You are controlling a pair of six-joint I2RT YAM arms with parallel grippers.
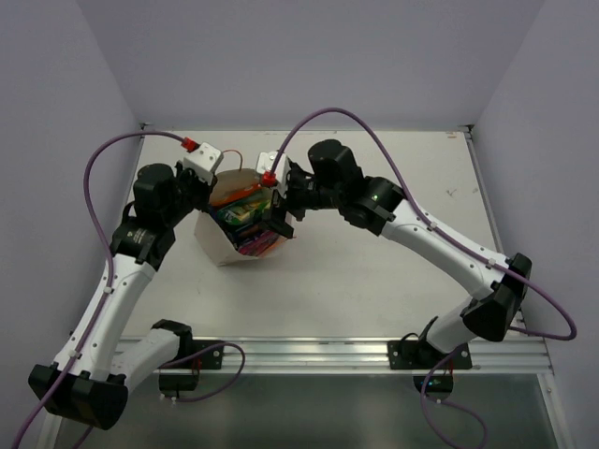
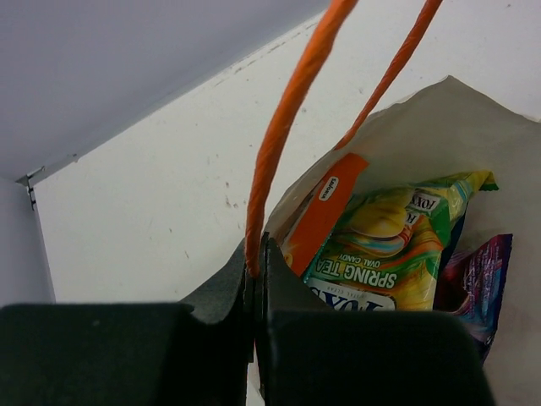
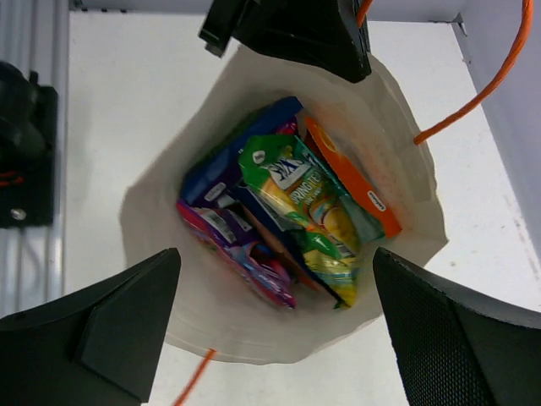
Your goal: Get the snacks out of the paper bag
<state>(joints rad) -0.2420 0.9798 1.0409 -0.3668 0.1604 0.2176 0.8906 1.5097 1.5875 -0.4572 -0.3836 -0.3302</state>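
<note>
While the left gripper [image 2: 256, 254] pinches its orange handle [image 2: 279, 144], the paper bag [image 3: 406, 169] holds several snacks [image 3: 313, 203]; the right gripper [image 3: 277, 326] hangs open above.

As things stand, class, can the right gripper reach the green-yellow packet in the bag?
Probably yes. The right gripper hangs open right over the open mouth of the bag, the green-yellow packet lies on top, and the left gripper pinches a handle to one side.
</note>
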